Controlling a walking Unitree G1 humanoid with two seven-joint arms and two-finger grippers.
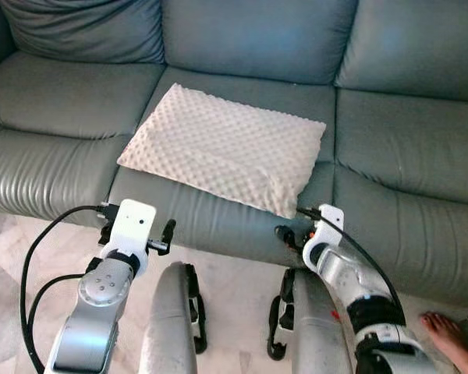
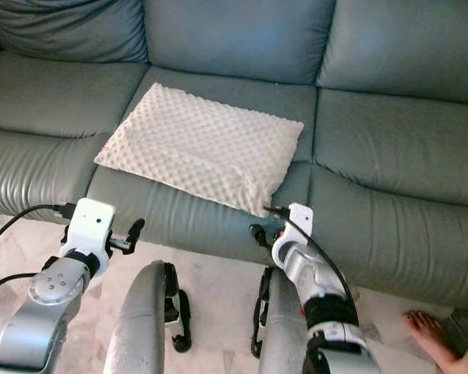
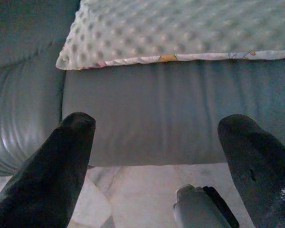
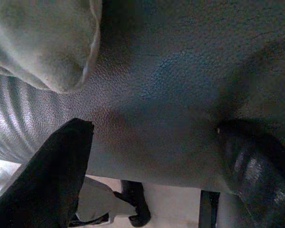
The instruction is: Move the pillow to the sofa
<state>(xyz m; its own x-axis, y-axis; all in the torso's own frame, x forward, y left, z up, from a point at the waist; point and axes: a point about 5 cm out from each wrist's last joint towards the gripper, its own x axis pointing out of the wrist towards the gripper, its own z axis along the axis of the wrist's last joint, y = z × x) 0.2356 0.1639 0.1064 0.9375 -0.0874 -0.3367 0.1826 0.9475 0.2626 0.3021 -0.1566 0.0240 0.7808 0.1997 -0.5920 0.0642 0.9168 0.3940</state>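
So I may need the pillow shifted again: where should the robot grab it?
Probably the pillow's near corners, one gripper each, coming from the front of the sofa. It lies flat on the middle seat, its near edge set back slightly from the seat's front, closest to both open grippers.

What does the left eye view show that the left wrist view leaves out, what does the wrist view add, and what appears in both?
Left eye view alone: the whole dotted pillow lying flat on the grey sofa's middle seat, both silver arms, the right gripper near the pillow's front corner, and a person's bare foot on the floor.

Left wrist view alone: the left gripper up close, fingers spread wide with nothing between them, and the patterned trim along the pillow's edge.

Shared: the pillow, the sofa's front edge and the pale floor.
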